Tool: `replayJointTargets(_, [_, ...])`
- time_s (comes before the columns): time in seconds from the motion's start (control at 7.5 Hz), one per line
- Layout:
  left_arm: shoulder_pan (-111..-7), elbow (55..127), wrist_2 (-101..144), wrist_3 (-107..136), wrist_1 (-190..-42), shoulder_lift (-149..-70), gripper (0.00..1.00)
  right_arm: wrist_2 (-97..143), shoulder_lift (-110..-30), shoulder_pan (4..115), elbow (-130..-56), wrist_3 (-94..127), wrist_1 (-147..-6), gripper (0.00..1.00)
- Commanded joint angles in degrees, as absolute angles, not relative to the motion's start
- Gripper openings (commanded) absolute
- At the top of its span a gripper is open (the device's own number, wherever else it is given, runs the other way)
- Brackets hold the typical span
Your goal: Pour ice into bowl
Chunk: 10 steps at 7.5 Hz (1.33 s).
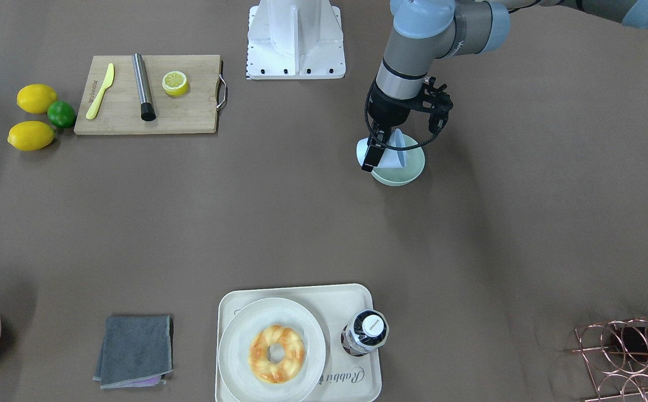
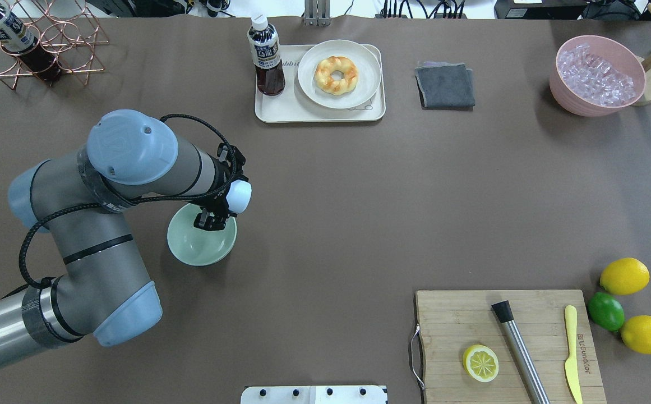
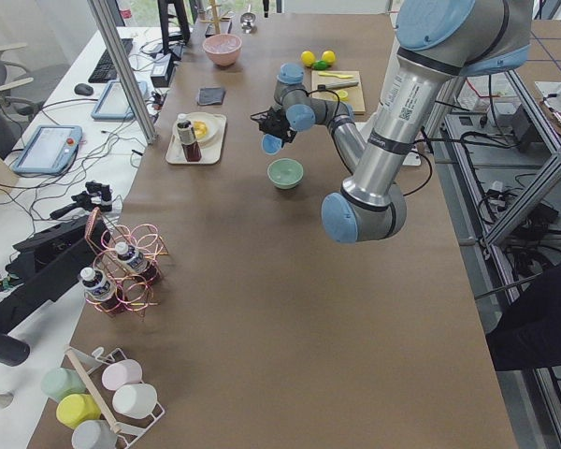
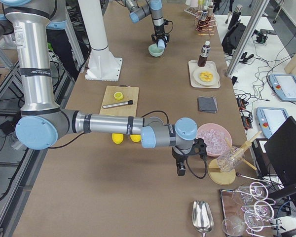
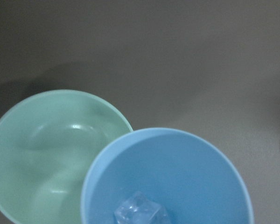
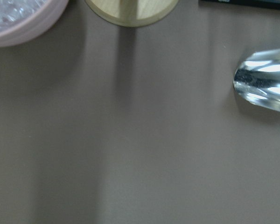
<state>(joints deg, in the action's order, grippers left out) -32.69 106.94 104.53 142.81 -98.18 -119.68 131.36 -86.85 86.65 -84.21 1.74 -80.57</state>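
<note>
1. Left gripper clamps a tilted light blue cup, which overlaps the mint-green bowl at its 4 o'clock.
2. One ice cube lies inside the cup.
3. Right gripper: empty; cannot tell whether it is open or closed.

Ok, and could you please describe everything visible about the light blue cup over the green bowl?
The light blue cup is plain, smooth and matte, plastic-looking, with a round rim and no visible handle. The left gripper holds it in the air, tilted steeply, its mouth over the edge of the mint-green bowl. One clear ice cube lies inside against its wall, not yet poured out. Whether cup and bowl touch cannot be told.
</note>
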Motion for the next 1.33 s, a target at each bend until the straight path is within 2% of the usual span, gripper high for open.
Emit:
replayJointTargets(0.0, [-31.64,105.65,104.59,148.69,-108.51,-119.27,0.63,130.34,-91.57,87.45,-85.34,1.50,-79.37,0.99])
replayJointTargets(0.67, [-31.12,103.98,101.01,159.68,-127.76,-112.16,0.63,130.43,-91.41,88.42,-86.13,2.02,-79.45,0.99])
replayJointTargets(1.2, [-23.04,100.47,87.22,163.82,-145.08,-104.51,0.63,130.52,-92.55,88.42,-90.44,3.25,-80.07,0.99])
